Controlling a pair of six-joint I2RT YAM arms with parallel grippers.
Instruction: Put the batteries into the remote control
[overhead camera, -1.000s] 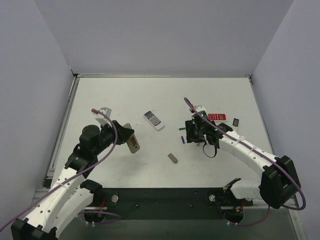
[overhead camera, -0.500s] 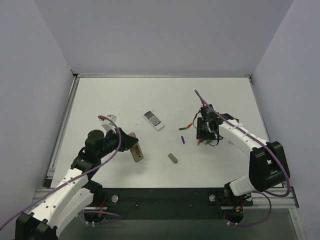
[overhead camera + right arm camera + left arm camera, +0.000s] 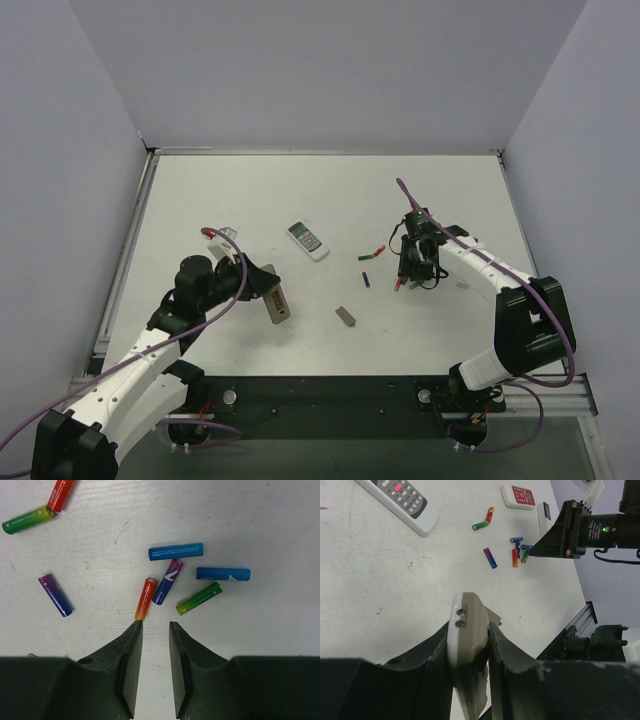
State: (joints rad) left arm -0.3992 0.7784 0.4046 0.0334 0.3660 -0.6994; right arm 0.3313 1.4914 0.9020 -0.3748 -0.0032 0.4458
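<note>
Left end effector point(image 3: 468, 637) is clamped tight, arm bent inward; right end effector point(image 3: 154, 630) points downward, fingers point(image 3: 131, 655) narrowly parted.

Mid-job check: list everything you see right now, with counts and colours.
batteries: 8; blue, purple, green, red-orange; five clustered, one purple apart, a green and a red end to end farther off
remote control: 1, tan-grey back showing, held, left of centre
white remote: 1, dark display, centre
red remote: 1, beyond the batteries
cover plate: 1, grey, near side of centre
table: 1, white
left gripper: shut on the remote control
right gripper: open, above the clustered batteries
</note>
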